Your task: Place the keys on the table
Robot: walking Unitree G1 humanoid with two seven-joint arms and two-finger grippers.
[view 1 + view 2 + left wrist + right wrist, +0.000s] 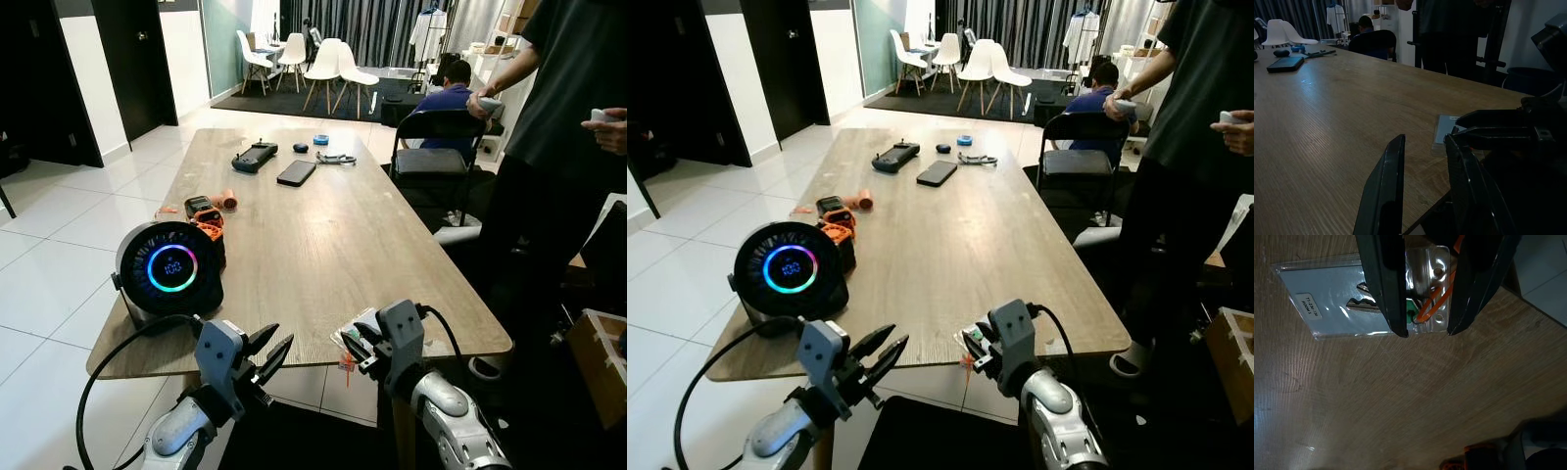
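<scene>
A: So, how far along does the job look?

B: Nearly finished, I'd judge. The keys (1364,303) sit inside a clear plastic pouch with a white label and an orange loop, and that pouch lies flat on the tabletop (323,245), right at its near edge, at about 3 to 4 o'clock from the round speaker (168,269) with the glowing ring.

A: Is the right tool (355,345) gripping them?

B: Its two black fingers (1383,284) straddle the loop end of the pouch with a visible gap between them. In the right wrist view they look apart rather than pinched, though I can't be sure whether either one touches the plastic.

A: And the left tool (265,357)?

B: It hovers just off the table's near edge, at roughly 9 o'clock from the pouch, fingers spread and holding nothing.

A: What's left, then?

B: By my reading, only drawing the right tool away without dragging the pouch. It lies so close to the edge that a snag on the orange loop could tip it off.

A: Anything else nearby?

B: A phone (296,172) lies well apart toward 12 o'clock, and a person (558,108) stands at around 2 o'clock.
</scene>
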